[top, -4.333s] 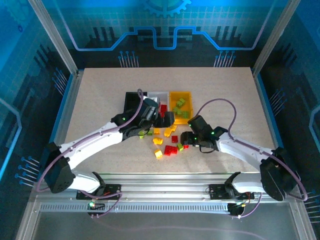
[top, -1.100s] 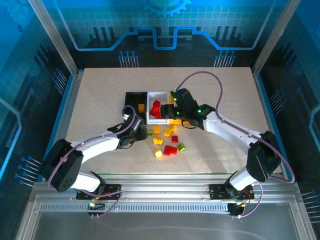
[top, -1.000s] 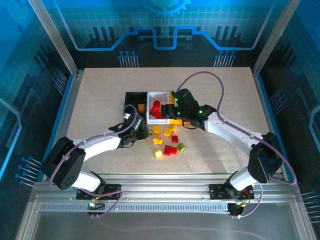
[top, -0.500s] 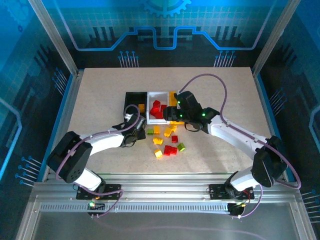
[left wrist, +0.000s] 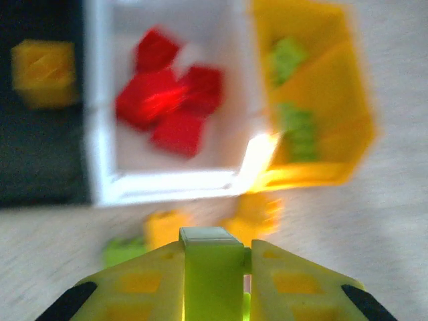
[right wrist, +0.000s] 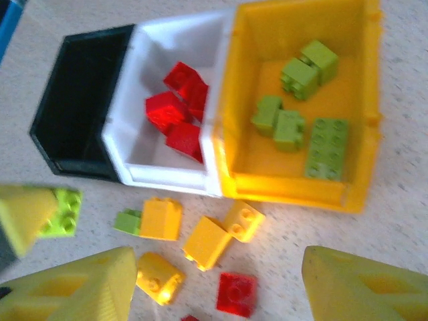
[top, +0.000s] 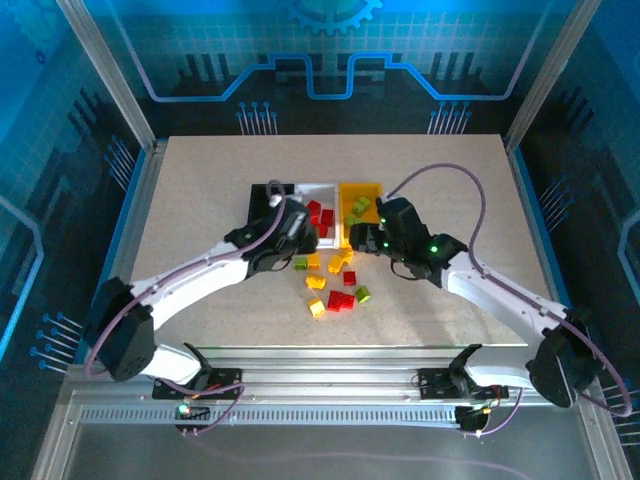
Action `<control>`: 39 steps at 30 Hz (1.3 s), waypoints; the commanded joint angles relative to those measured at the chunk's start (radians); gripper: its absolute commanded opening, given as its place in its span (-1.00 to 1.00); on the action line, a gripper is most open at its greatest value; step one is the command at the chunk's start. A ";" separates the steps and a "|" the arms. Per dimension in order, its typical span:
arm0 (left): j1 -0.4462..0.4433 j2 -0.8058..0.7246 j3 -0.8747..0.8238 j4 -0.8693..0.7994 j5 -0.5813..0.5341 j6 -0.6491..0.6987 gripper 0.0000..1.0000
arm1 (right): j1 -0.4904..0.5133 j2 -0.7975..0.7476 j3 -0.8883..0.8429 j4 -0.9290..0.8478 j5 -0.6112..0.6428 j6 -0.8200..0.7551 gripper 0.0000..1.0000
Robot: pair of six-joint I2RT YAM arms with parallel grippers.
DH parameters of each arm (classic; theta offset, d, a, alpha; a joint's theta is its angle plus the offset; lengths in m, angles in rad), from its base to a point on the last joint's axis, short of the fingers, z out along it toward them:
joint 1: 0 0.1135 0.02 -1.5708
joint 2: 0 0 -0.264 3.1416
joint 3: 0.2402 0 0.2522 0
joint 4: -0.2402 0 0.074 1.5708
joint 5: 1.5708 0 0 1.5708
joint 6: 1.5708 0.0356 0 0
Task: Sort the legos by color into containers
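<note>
We see the left gripper point(left wrist: 214, 249) clamped on a light green studded brick point(left wrist: 212, 277), near the front of the white bin; that view is blurry. The right gripper point(right wrist: 219, 267) has its jaws apart over loose bricks on the speckled beige table point(top: 200, 190): studded yellow pieces point(right wrist: 160, 219), a flat red studded square point(right wrist: 234, 293) and a small green piece point(right wrist: 126, 221). Three glossy rectangular plastic bins touch side by side: black, white bin point(right wrist: 167, 40), yellow bin point(right wrist: 294, 188). Chunky red bricks point(right wrist: 177, 110) lie in the white bin, green studded bricks point(right wrist: 301, 73) in the yellow bin, and one yellow brick point(left wrist: 43, 70) in the black bin.
</note>
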 commanded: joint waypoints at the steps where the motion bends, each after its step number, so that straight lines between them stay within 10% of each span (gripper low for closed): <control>1: -0.022 0.147 0.146 -0.022 0.063 0.049 -0.52 | -0.026 -0.072 -0.076 -0.042 0.043 0.052 0.36; 14: -0.037 0.641 0.643 -0.026 0.137 0.048 -0.51 | -0.060 -0.323 -0.206 -0.177 0.086 0.081 0.37; 21: -0.041 0.742 0.746 -0.041 0.169 0.003 -0.10 | -0.066 -0.363 -0.220 -0.198 0.078 0.078 0.39; 31: -0.067 0.516 0.610 0.039 0.168 -0.002 0.65 | -0.066 -0.364 -0.257 -0.177 -0.007 0.099 0.43; 39: -0.080 0.148 0.227 0.149 0.157 -0.020 0.90 | -0.027 -0.292 -0.335 -0.062 -0.119 0.184 0.44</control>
